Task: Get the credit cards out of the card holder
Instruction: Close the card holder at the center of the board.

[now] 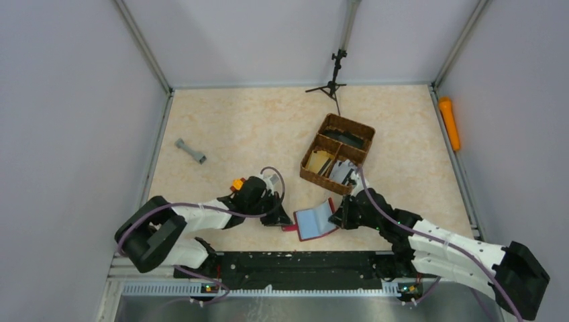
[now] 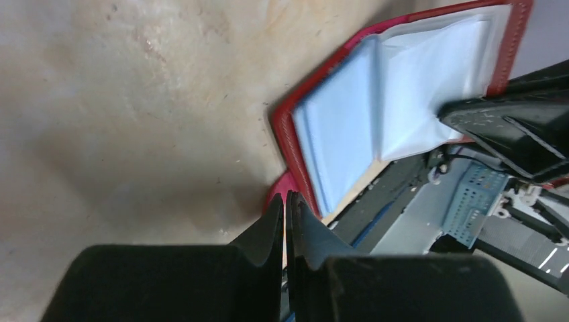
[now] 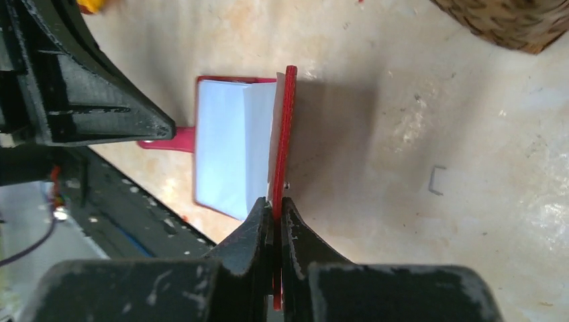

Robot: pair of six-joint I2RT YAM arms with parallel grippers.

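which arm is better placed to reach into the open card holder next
Left, likely: the right gripper clamps the card holder's raised cover, holding it open; the left gripper pinches its side tab, beside the sleeves.

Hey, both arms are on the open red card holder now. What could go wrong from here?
1. The left gripper seems to pinch only the small tab of the card holder, so a pull could slip it free.
2. The right gripper is shut on the thin edge of the raised cover, so no gripper is free to draw a card.
3. The holder lies near the front edge of the table and could slide off.
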